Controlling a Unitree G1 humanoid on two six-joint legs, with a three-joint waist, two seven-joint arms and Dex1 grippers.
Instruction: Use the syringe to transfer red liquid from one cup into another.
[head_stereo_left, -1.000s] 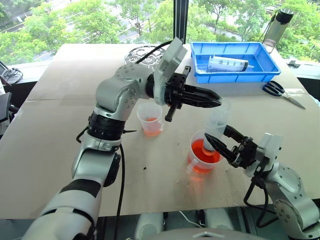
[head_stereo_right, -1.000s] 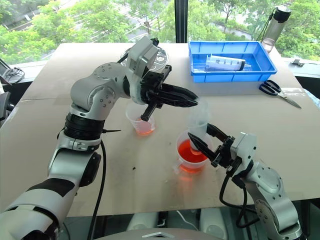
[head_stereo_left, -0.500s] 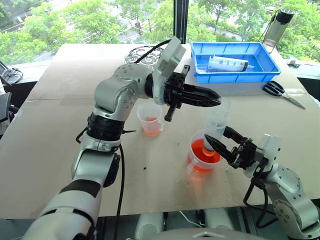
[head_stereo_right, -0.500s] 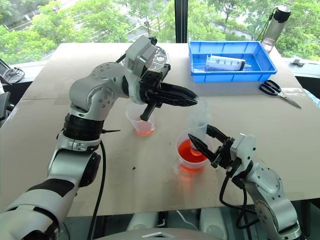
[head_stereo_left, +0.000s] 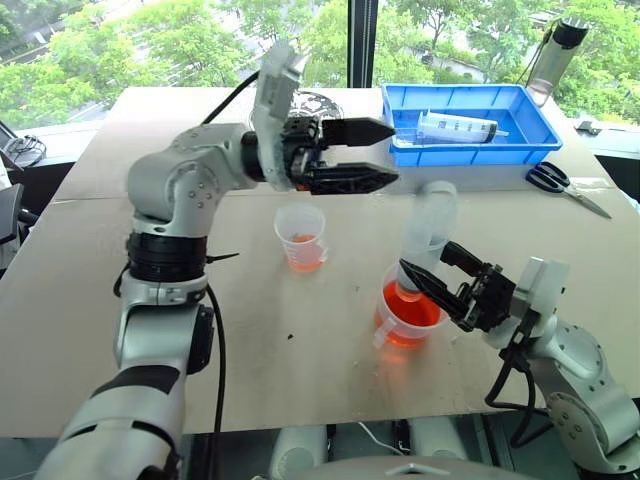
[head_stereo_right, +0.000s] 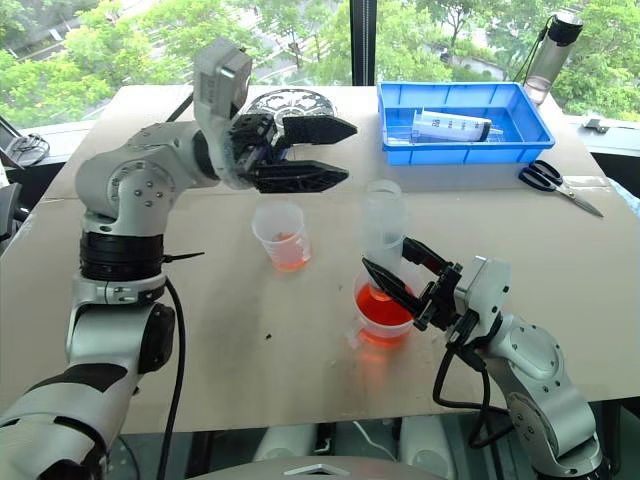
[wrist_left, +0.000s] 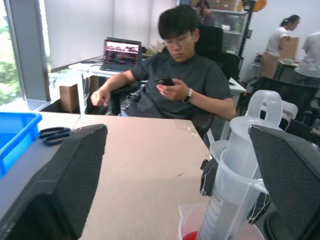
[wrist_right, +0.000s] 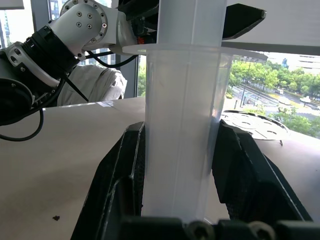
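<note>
Fingers of the right gripper clamp either side of the syringe, a clear tube standing almost upright with its lower end dipped into the handled beaker. Red liquid fills the bottom of that beaker, which sits on the brown table toward the robot's right. In the right wrist view the two black fingers press against the tube's clear barrel. The left gripper hangs in the air above the table, pointing toward the robot's right, its two fingers spread wide apart and grasping nothing. Below it and apart from it stands the small handled cup, with a little red liquid at its bottom. Farther back, a blue tray holds a thinner clear syringe, and black scissors lie just beside the tray. In the left wrist view a seated person looks at a phone.
</note>
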